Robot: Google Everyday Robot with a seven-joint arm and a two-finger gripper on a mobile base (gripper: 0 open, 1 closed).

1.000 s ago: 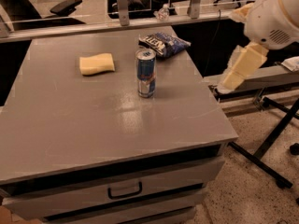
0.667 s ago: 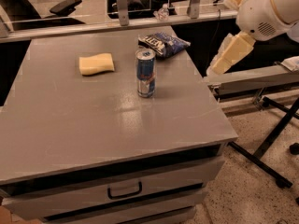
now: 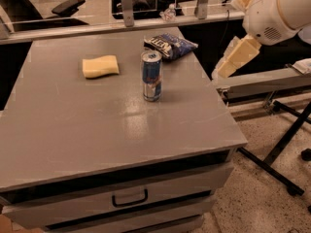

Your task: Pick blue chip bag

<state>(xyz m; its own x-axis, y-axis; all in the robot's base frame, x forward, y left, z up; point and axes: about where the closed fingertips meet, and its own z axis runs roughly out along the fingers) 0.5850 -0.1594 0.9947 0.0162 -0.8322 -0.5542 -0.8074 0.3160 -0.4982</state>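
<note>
The blue chip bag (image 3: 170, 44) lies flat at the far right of the grey table (image 3: 73, 130), dark blue with white lettering. A tall blue-and-silver drink can (image 3: 151, 75) stands upright just in front of it. My gripper (image 3: 229, 65), cream-coloured under the white arm (image 3: 277, 8), hangs off the table's right edge, to the right of the bag and a little nearer than it, above table height. It holds nothing that I can see.
A yellow sponge (image 3: 100, 66) lies on the table left of the can. A rail with posts (image 3: 127, 4) runs behind the table. A grey shelf on a black stand (image 3: 272, 81) sits to the right. A drawer handle (image 3: 129, 198) is on the table's front.
The arm and gripper have moved a little to the left, closer to the table's right edge and the chip bag. The bag, can and sponge have not moved.
</note>
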